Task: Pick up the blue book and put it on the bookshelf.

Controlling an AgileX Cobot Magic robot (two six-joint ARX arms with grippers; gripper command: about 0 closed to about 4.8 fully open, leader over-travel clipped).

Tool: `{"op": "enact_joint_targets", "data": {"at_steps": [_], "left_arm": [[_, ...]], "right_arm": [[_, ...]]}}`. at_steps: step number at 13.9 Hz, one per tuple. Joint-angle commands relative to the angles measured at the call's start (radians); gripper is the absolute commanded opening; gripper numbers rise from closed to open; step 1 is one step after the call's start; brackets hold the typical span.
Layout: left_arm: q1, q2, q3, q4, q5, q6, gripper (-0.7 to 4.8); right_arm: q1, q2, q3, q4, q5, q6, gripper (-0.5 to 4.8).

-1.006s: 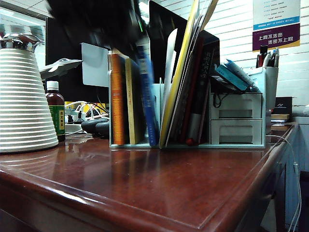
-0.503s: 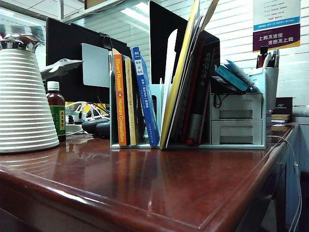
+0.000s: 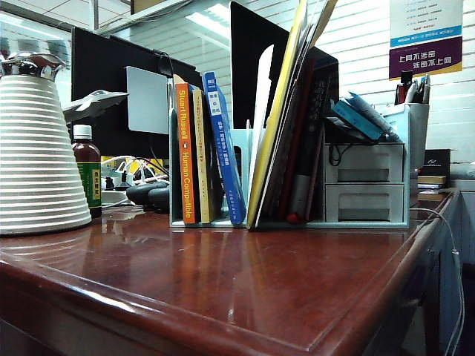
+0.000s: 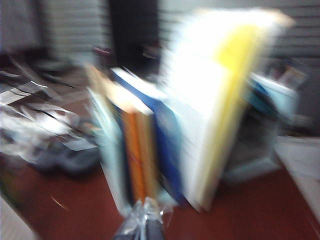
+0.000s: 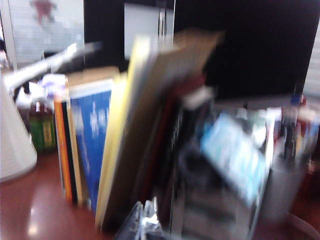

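Note:
The blue book (image 3: 223, 148) stands in the mint-green bookshelf (image 3: 172, 170), leaning slightly left, beside the orange-spined book (image 3: 183, 156). The exterior view shows neither gripper. In the blurred left wrist view, my left gripper (image 4: 145, 212) is shut and empty, back from the rack over the table, facing the blue book (image 4: 162, 135). My right gripper (image 5: 147, 212) is also shut and empty in the blurred right wrist view. It hangs before the rack with the blue book (image 5: 92, 135) off to one side.
A white ribbed jug (image 3: 37, 148) and a brown bottle (image 3: 87, 174) stand at the left. Dark monitors (image 3: 111, 74) rise behind the rack. The rack also holds tall folders (image 3: 278, 111), two drawers (image 3: 364, 182) and a pen cup (image 3: 415, 126). The red-brown table (image 3: 245, 289) stretches in front.
A second ago a dark blurred arm hung over the rack at the blue book. It has withdrawn out of the exterior view, leaving the book standing in the rack.

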Motion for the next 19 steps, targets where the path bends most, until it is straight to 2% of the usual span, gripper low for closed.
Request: {"op": "enact_joint_targets", "data": {"at_steps": [1,5,8,10,11,12,13,14,15,16,18,19], "left_arm": [[0.000,-0.109,-0.140,0.016,0.061,-0.125,-0.06],[0.000,-0.135,-0.245,0.017,0.106,-0.121,-0.06],[0.002,-0.135,-0.259,0.016,0.109,-0.129,-0.06],[0.004,-0.153,-0.260,0.008,0.055,-0.116,-0.06],[0.035,-0.195,-0.266,-0.007,0.031,-0.106,-0.06],[0.100,-0.247,-0.286,-0.007,0.049,-0.106,-0.06],[0.235,-0.354,-0.333,-0.007,0.135,-0.105,-0.06],[0.329,-0.442,-0.367,-0.026,0.190,-0.111,-0.06],[0.416,-0.524,-0.365,-0.138,0.229,-0.110,-0.06],[0.494,-0.516,-0.366,-0.185,0.272,-0.106,-0.06],[0.607,-0.516,-0.365,-0.259,0.328,-0.061,-0.06],[0.630,-0.516,-0.365,-0.260,0.327,-0.061,-0.06]], "right_arm": [[0.000,-0.037,-0.049,-0.031,0.103,0.003,0.63],[0.001,-0.038,-0.053,-0.199,0.095,0.006,0.63],[0.001,-0.039,-0.053,-0.274,0.095,0.006,0.63],[0.001,-0.039,-0.053,-0.286,0.095,0.006,0.63],[0.001,-0.039,-0.053,-0.293,0.095,0.006,0.63],[0.001,-0.039,-0.053,-0.294,0.098,0.006,0.63],[0.001,-0.039,-0.053,-0.294,0.095,0.006,0.63],[0.001,-0.039,-0.053,-0.294,0.094,0.006,0.63],[0.001,-0.039,-0.053,-0.298,0.095,0.006,0.63],[0.001,-0.038,-0.053,-0.295,0.095,0.006,0.63],[0.003,-0.040,-0.054,-0.306,0.114,0.006,0.63],[0.003,-0.040,-0.054,-0.306,0.116,0.006,0.63]]}}
